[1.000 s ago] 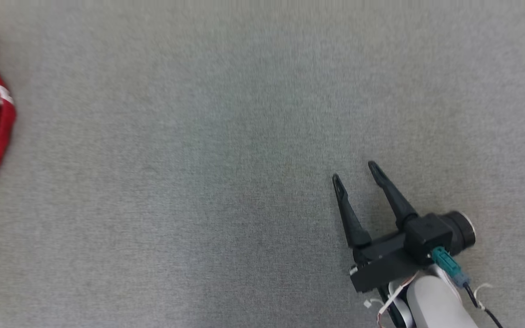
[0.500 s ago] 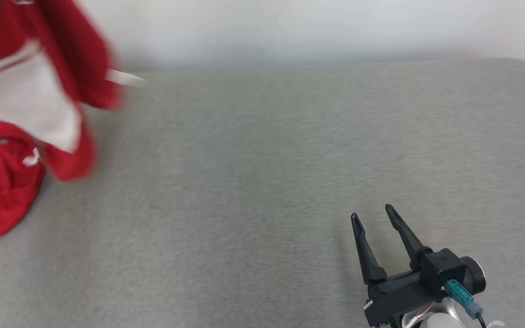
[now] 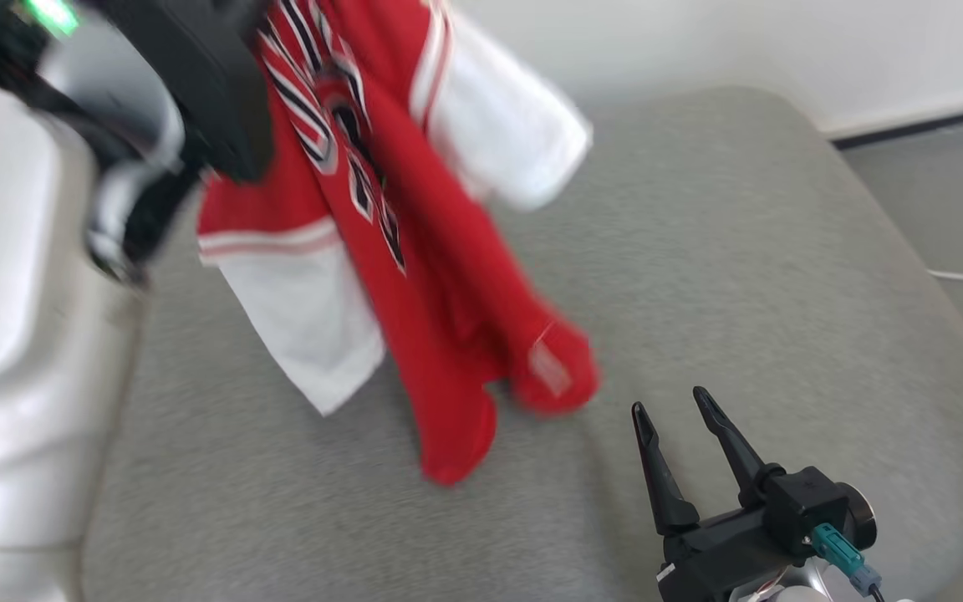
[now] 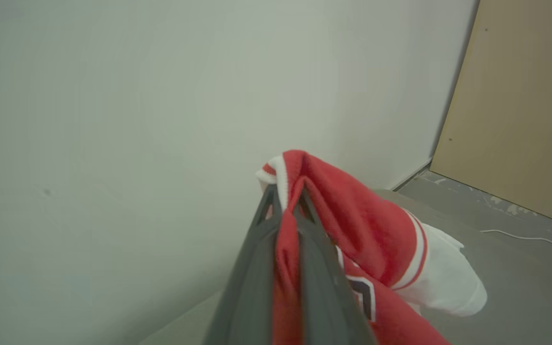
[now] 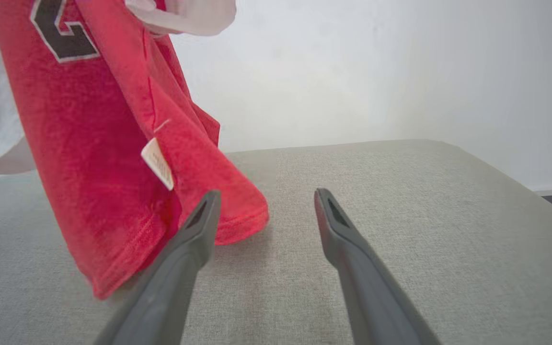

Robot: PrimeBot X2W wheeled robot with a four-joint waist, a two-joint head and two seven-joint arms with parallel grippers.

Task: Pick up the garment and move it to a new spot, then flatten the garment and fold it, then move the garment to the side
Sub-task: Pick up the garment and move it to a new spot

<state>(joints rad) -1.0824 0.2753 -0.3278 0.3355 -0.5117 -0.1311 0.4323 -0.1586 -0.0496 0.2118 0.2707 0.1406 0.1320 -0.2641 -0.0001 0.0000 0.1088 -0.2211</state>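
The left tool [image 4: 285, 196] is clamping a fold of the red and white garment [image 3: 415, 276], with its fingers pressing together on the cloth. The garment is hanging from it over the grey tabletop [image 3: 741, 276]; contact between hem and surface cannot be determined. The right tool [image 3: 669, 400] is sitting just beside the hem, its fingers standing apart.
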